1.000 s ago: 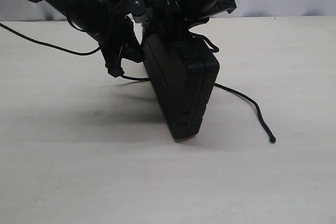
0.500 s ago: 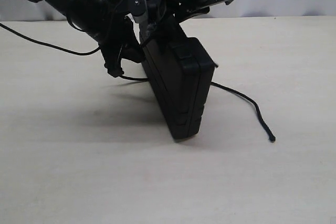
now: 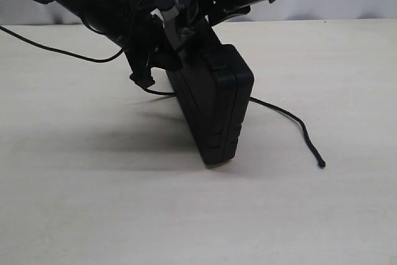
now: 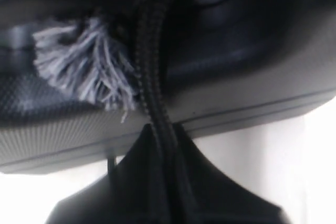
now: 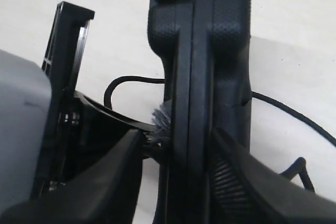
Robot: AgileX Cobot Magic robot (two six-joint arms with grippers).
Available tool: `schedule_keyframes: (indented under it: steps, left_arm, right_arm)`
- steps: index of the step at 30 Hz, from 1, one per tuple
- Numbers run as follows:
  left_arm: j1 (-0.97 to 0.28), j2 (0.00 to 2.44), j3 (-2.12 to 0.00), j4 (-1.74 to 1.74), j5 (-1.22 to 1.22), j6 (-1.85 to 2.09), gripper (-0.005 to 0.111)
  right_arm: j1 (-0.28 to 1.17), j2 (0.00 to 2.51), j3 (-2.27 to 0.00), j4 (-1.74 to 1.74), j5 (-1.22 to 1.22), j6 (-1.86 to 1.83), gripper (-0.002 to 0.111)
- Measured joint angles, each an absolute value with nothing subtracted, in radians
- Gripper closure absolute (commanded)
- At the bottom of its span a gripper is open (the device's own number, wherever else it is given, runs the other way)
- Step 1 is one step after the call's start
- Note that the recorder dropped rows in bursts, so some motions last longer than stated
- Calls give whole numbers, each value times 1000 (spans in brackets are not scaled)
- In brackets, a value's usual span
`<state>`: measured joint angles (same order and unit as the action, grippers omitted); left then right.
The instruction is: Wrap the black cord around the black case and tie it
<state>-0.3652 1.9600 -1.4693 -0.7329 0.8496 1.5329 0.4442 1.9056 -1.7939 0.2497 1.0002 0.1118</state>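
Observation:
The black case point(image 3: 214, 103) stands on one edge on the table, its top leaning left. My right gripper point(image 3: 201, 26) grips that top from above. In the right wrist view the case point(image 5: 210, 35) fills my right gripper point(image 5: 178, 134): one finger lies against it, the other a sliver off. My left gripper point(image 3: 175, 51) is at the case's upper left, shut on the black cord point(image 4: 149, 66), which runs from the jaws point(image 4: 160, 129) to the case point(image 4: 236, 93). A frayed tuft point(image 4: 84, 66) sits beside it. The cord point(image 3: 285, 114) trails right to a knotted tip point(image 3: 321, 164).
A thin black arm cable point(image 3: 56, 48) crosses the pale table point(image 3: 93, 203) at the far left. A light wall runs behind the arms. The cord's loose length lies on the table right of the case.
The case's top has swung slightly left and nearer upright. My right gripper has risen slightly and opened a little at its top. The small cord loop at the case's upper right no longer shows.

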Motion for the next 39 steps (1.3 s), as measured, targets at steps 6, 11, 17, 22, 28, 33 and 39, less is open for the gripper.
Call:
schedule_keyframes:
  steps: [6,11,17,22,28,33,39]
  left_arm:
    - [-365,1941,-1469,-755,853,1543,107]
    - [-365,1939,-1469,-752,869,1543,106]
    - [-365,1939,-1469,-714,873,1519,60]
    - [-365,1926,-1469,-694,852,1519,56]
    - [-325,1915,-1469,-633,877,1456,56]
    - [-336,1915,-1453,-672,840,1452,59]
    - [-343,1927,-1445,-681,805,1452,101]
  right_arm:
    - [444,1906,-1794,250,1008,112,69]
    - [444,1906,-1794,250,1015,112,69]
    - [444,1910,-1794,250,1025,112,69]
    - [444,1910,-1794,250,1030,112,69]
    - [444,1910,-1794,250,1043,112,69]
    - [444,1910,-1794,250,1045,112,69]
    - [444,1910,-1794,250,1045,112,69]
